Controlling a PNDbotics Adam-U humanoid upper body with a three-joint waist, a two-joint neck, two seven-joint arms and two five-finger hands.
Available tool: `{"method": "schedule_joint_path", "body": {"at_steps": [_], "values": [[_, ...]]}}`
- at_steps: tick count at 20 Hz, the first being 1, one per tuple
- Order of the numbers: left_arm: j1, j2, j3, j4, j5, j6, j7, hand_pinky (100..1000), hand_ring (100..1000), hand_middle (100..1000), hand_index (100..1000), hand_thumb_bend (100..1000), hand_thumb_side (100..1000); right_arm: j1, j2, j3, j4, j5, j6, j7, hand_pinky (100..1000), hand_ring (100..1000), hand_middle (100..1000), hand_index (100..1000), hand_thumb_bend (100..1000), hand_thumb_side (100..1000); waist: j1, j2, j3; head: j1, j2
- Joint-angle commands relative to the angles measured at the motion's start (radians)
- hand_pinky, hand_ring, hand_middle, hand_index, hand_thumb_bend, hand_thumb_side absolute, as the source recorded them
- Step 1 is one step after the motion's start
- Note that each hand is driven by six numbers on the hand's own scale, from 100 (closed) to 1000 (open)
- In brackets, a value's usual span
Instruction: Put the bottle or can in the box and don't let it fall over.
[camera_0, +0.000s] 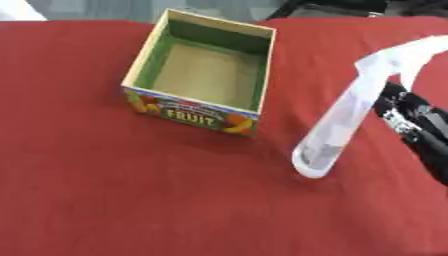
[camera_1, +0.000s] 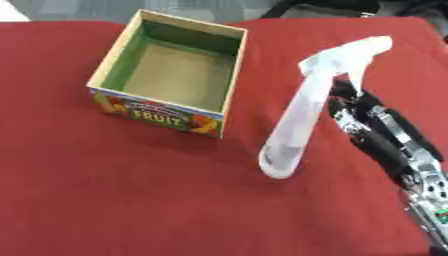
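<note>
One spray bottle (camera_1: 297, 120) stands on the red desk (camera_1: 131, 200), right of the empty box (camera_1: 166, 75). The right hand (camera_1: 367, 132) sits beside it; its fingers are open, not clasping it. Best grip mid-body, lift upright, lower squarely.

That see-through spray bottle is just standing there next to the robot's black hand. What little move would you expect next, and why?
Probably the right hand closes its fingers round the clear plastic spray bottle. The bottle stands on the red tablecloth, outside the open cardboard fruit box, with the hand right beside it; it is not gripping yet.
</note>
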Motion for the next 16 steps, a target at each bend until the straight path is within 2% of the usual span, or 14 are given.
{"method": "schedule_joint_path", "body": {"at_steps": [1,7,16], "values": [[-0.013,0.011,-0.002,-0.021,0.003,0.004,-0.007,534,1000,1000,666,226,749,-0.013,-0.036,-0.011,-0.022,-0.005,-0.003,0.010,1000,952,930,1000,100,704,0.000,-0.012,0.003,-0.006,-0.014],[-0.019,0.008,-0.003,-0.021,0.005,0.014,-0.010,529,1000,1000,662,220,752,-0.022,-0.032,-0.011,-0.022,-0.013,-0.005,0.027,1000,933,918,1000,100,705,-0.001,-0.007,0.010,-0.009,-0.019],[-0.028,0.005,-0.003,-0.021,0.008,0.022,-0.011,530,1000,1000,661,217,747,-0.025,-0.029,-0.017,-0.022,-0.070,-0.004,0.033,1000,926,914,998,100,706,-0.003,-0.007,0.014,-0.015,-0.026]]}}
